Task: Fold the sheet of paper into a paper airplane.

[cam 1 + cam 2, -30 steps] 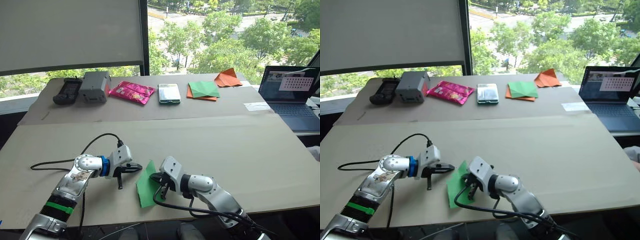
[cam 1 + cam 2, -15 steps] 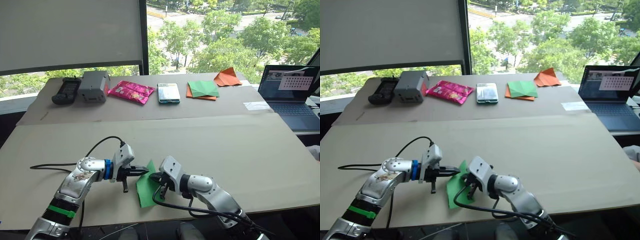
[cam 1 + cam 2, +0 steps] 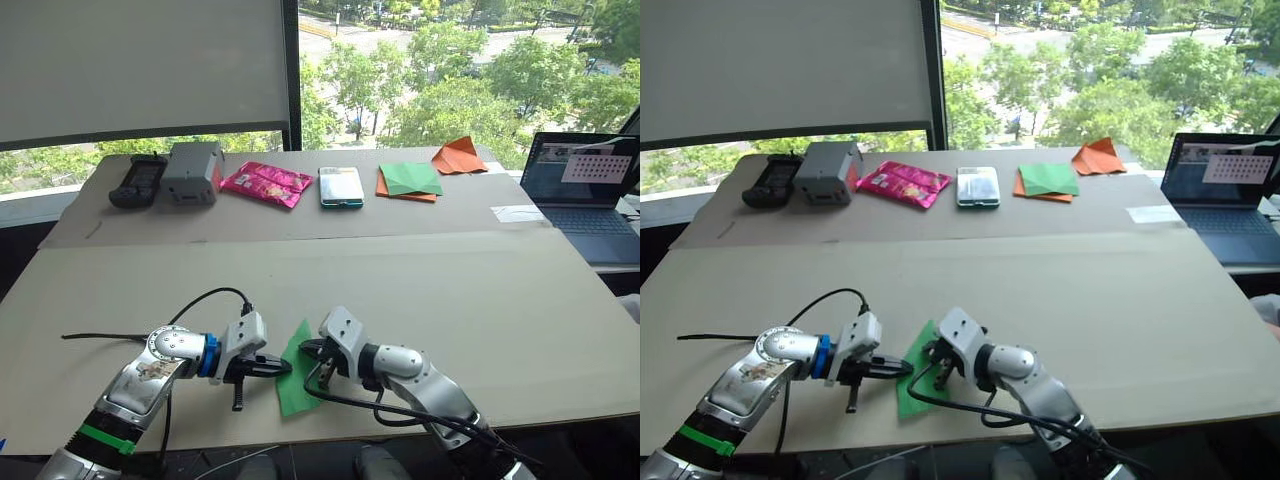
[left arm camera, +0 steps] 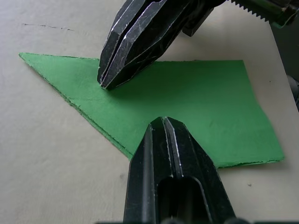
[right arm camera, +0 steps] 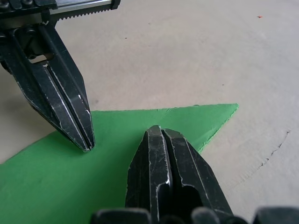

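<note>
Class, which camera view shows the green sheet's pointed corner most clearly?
The left wrist view: the sheet of paper lies flat with its pointed corner and layered edge in plain sight. The right wrist view shows that corner partly behind the right gripper. The eye views show the sheet small, between both grippers.

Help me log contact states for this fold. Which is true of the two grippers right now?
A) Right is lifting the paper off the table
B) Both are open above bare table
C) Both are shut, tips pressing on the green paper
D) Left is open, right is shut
C: the left gripper and right gripper each show fingers closed together, tips down on the sheet of paper, which lies flat on the table.
</note>
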### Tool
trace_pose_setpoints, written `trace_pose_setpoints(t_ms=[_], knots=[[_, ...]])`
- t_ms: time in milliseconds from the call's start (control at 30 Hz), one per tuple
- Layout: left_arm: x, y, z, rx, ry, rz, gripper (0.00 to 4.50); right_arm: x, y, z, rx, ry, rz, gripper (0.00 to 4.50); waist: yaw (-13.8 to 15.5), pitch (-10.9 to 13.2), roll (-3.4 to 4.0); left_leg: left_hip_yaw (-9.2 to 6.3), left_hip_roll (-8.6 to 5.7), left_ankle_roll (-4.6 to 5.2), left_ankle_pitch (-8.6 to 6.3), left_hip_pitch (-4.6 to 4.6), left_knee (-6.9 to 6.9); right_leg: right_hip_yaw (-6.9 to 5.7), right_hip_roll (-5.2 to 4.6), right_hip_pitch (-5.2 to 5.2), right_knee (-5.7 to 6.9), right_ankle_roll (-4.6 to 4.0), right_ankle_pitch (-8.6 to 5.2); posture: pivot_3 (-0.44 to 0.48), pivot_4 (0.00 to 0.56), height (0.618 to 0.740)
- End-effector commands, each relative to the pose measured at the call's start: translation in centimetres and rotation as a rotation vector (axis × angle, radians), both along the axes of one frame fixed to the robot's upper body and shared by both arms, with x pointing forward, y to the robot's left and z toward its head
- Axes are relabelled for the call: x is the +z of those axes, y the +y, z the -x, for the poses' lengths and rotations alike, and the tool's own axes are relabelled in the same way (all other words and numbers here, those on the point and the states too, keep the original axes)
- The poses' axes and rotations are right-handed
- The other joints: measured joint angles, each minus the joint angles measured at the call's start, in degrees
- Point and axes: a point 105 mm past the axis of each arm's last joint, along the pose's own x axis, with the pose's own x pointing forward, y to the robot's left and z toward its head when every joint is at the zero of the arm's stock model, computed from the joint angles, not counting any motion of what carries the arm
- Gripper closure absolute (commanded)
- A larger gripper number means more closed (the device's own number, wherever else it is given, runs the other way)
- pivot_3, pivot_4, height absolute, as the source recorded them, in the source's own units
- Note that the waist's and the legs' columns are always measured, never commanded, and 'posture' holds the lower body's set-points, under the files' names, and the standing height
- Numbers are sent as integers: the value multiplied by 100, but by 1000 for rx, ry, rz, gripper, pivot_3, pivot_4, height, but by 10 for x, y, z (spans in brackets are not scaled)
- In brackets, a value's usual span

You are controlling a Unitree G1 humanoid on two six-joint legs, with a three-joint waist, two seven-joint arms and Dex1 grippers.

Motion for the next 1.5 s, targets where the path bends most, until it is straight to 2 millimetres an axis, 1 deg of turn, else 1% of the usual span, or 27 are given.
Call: trace_pose_setpoints(t_ms=[33,100,167,267,400,500,633,733,833,933,1033,1167,1267,1400,1500], knots=[[-16,10,2,0,3,-91,4474,-6,-6,-11,-41,24,8,4500,-4,-2,2,0,0,0,0,0,1,0,0,0,0,0,0,0,150,740],[-18,10,2,-13,-10,-105,4474,-12,-8,-16,-43,26,40,4500,-2,-5,6,0,0,0,0,1,1,0,0,1,1,0,0,0,150,740],[-19,10,3,-14,-12,-106,4474,-16,-11,-26,-76,46,56,4500,-3,-10,12,1,0,0,0,2,1,0,0,2,1,0,0,0,150,740],[-21,11,3,-13,-16,-113,4474,-18,-12,-35,-103,69,54,4500,-1,-18,17,1,0,0,0,3,2,0,0,3,3,0,0,0,150,740],[-21,10,4,-11,-16,-113,4474,-22,-11,-42,-101,86,59,4500,-10,-32,23,1,0,1,1,3,3,0,0,7,4,0,0,0,150,740],[-21,11,4,-4,-17,-114,4474,-26,-9,-40,-80,91,69,4500,-10,-35,28,1,0,1,1,3,3,0,0,7,4,0,0,0,150,740],[-20,14,1,14,-24,-120,4474,-30,-6,-30,-62,111,62,4500,-10,-39,30,1,0,1,1,3,3,0,0,8,5,0,0,0,150,740],[-19,14,0,19,-27,-118,4474,-37,-8,-22,-64,146,68,4500,-11,-47,30,1,0,1,1,3,2,0,0,8,4,0,0,0,150,740],[-19,14,-1,21,-29,-119,4474,-48,-14,-10,-76,188,86,4500,-16,-53,28,1,0,1,0,4,1,0,0,7,4,0,0,0,150,740],[-20,15,-1,21,-30,-121,4474,-54,-17,-1,-71,212,93,4500,-15,-57,29,1,0,1,0,5,0,0,0,6,4,0,0,0,150,740],[-20,16,-1,23,-30,-123,4474,-57,-16,8,-53,220,104,4500,-15,-58,27,1,0,1,-1,5,0,0,0,6,4,-1,0,0,150,740],[-20,16,-2,23,-32,-127,4474,-65,-12,26,19,227,149,4500,-17,-66,15,1,1,1,-1,6,-1,0,0,5,3,-2,-2,0,150,740],[-20,16,-2,23,-32,-129,4474,-69,-12,31,31,247,162,4500,-21,-67,11,1,1,2,-3,7,-3,0,0,4,3,-4,-2,0,150,740],[-20,17,-2,24,-32,-131,4474,-78,-18,39,42,278,210,4500,-20,-70,14,2,2,4,-8,9,-4,0,0,4,3,-6,-4,0,150,740],[-20,17,-2,25,-32,-134,4474,-80,-21,45,59,280,229,4500,-17,-77,14,2,2,5,-12,9,-4,0,0,4,2,-8,-6,0,150,740]])
